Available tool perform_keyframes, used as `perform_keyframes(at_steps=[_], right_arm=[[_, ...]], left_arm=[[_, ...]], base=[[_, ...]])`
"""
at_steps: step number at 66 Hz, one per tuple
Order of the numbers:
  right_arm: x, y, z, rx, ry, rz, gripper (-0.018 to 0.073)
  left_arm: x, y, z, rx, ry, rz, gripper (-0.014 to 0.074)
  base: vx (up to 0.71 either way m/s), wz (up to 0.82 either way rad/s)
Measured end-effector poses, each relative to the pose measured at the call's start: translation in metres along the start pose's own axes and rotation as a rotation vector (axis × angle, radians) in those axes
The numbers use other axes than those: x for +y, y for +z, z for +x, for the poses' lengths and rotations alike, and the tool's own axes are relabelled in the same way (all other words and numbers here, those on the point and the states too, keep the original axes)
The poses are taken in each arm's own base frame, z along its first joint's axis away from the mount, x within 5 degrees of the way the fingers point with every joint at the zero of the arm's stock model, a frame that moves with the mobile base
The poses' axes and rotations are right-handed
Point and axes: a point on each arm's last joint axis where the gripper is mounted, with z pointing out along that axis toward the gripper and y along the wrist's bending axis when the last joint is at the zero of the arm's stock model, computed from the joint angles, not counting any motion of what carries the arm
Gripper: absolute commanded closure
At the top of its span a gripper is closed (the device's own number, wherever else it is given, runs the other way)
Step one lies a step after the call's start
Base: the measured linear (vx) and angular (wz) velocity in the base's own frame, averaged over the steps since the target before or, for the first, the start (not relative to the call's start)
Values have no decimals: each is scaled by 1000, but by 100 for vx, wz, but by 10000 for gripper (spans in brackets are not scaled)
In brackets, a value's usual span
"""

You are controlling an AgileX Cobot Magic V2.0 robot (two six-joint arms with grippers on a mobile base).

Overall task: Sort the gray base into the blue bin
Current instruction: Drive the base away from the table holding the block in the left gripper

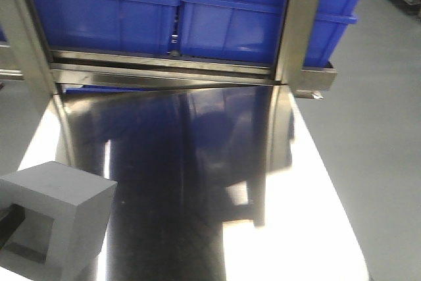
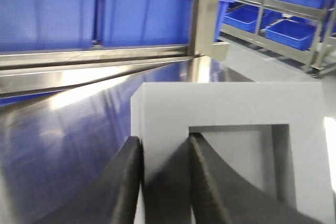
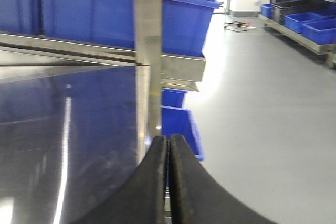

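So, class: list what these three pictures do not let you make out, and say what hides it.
1. Gray base: in the front view, the left and bottom edges cut it off. In the left wrist view, the left gripper clamping its wall covers the lower part.
2. Blue bins: the front view's top edge cuts them, and the wrist views show only outer walls, so floors are unseen.
3. Right gripper: shut and outside the front view, so its place relative to the base is unclear.
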Motion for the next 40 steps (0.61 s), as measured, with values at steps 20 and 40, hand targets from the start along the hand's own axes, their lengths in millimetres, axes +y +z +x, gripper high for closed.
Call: perform_keyframes(at_steps=[20, 40], right_arm=[[0, 0, 0, 0, 0, 0, 568], [0, 0, 0, 0, 0, 0, 568]], left_arm=[[0, 0, 0, 0, 0, 0, 602], [0, 0, 0, 0, 0, 0, 602]], base=[[-2, -50], [-5, -66]])
